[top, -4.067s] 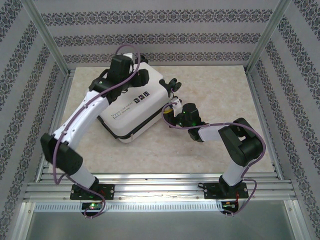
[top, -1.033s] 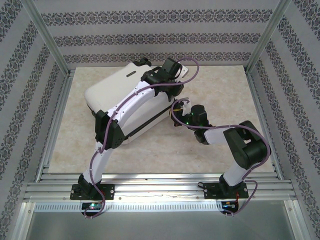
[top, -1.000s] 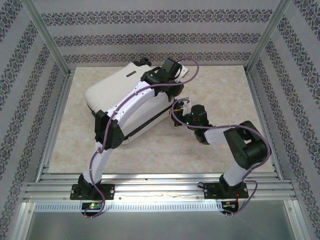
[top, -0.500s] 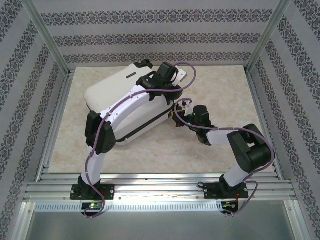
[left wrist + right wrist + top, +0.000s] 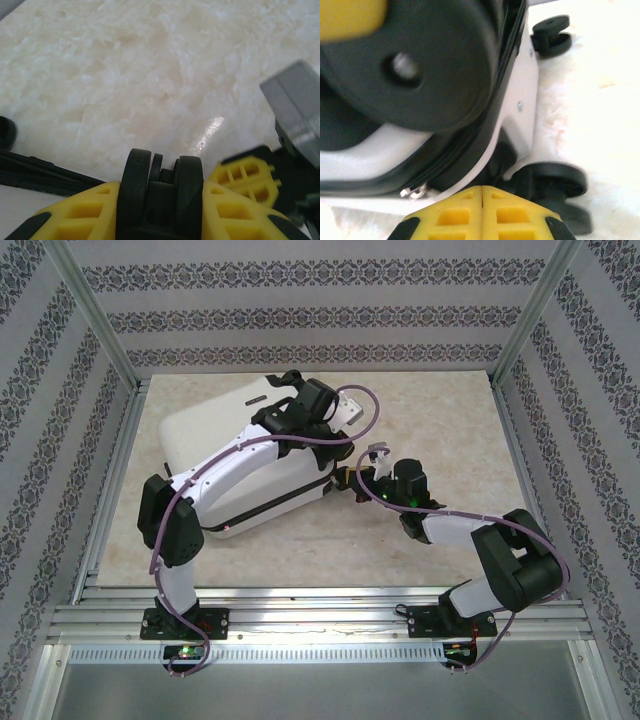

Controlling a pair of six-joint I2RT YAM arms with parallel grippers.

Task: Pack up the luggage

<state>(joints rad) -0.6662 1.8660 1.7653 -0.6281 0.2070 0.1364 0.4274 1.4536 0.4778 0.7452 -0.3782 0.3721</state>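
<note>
Left wrist view: left tool (image 5: 160,212) pinches a caster wheel (image 5: 140,181), probably to swing the suitcase (image 5: 197,430). Right tool (image 5: 482,212), closed and empty, seems to brace its zipper seam.

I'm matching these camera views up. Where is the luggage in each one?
Top external: luggage lies left of centre, towards the far side of the table.
Left wrist: its white shell sits in the bottom-left corner.
Right wrist: it spans the left and centre.
Shared landmark: its black zipper seam.
</note>
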